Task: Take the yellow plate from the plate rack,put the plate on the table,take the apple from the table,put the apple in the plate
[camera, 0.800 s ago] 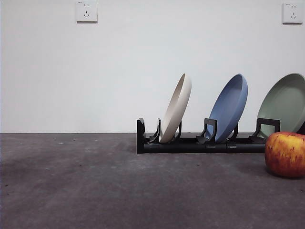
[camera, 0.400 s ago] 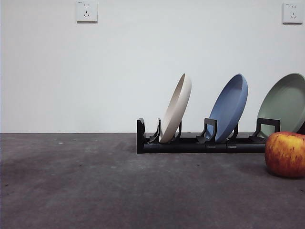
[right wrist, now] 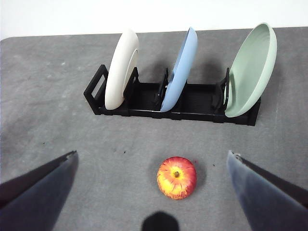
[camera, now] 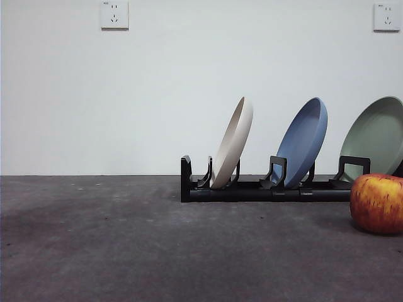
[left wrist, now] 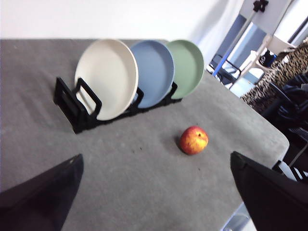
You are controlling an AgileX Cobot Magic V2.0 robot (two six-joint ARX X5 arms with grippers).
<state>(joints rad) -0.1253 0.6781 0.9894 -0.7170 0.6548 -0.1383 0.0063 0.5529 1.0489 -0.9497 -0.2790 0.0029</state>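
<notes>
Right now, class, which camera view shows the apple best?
The right wrist view: the whole apple shows from above, dimple included, lying on the table before the plate rack. The left wrist view shows it whole but smaller; the front view cuts it at the edge.

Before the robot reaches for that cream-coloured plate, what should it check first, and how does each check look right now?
1. The yellow plate stands in the end slot of the plate rack: ok.
2. Nothing is touching its rim; the blue plate sits one slot away: ok.
3. The left gripper is open and holds nothing: ok.
4. The right gripper is open and holds nothing: ok.
5. The apple lies on the table in front of the rack, apart from it: ok.
6. How firmly the rack grips the plate: cannot tell.
</notes>
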